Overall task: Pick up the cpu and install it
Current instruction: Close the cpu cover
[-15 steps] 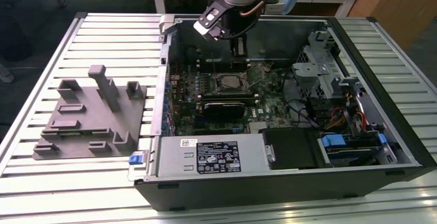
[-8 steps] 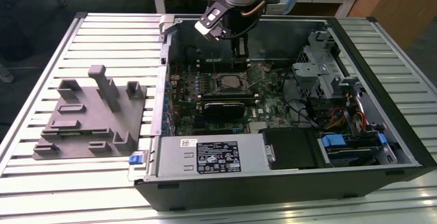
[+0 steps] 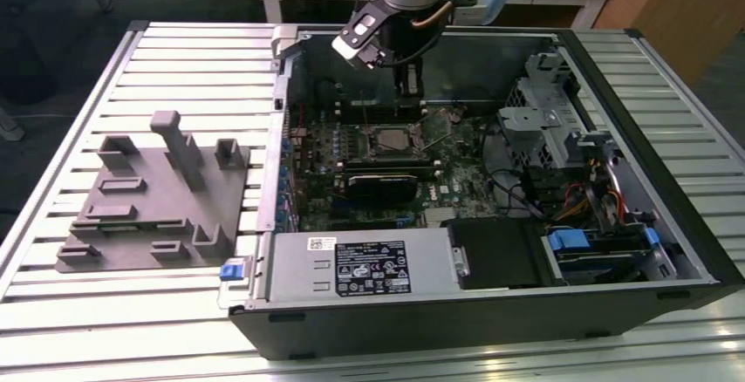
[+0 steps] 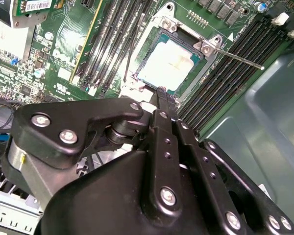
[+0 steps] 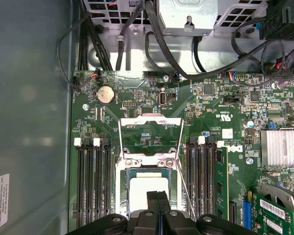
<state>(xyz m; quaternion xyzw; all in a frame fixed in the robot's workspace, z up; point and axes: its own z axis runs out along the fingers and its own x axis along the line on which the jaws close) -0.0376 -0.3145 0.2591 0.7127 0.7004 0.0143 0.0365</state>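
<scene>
My black gripper (image 4: 160, 94) is sitting nearest the lens in the second wrist view, jaws pressed together and pinching nothing. The slatted table (image 3: 70, 312) is carrying the open computer case (image 3: 686, 251) toward the exterior view's right edge, and the gray fixture (image 3: 140, 216) is resting near the exterior view's left edge. Inside the case, the motherboard (image 5: 220, 103) is lying flat, with the power supply (image 3: 361, 264) along the near wall. The cpu (image 4: 167, 66) is lying in its socket (image 4: 159, 23), silvery top up, under the raised load frame (image 5: 149, 132). I am hovering just over its edge; whether I am touching it, I cannot tell.
</scene>
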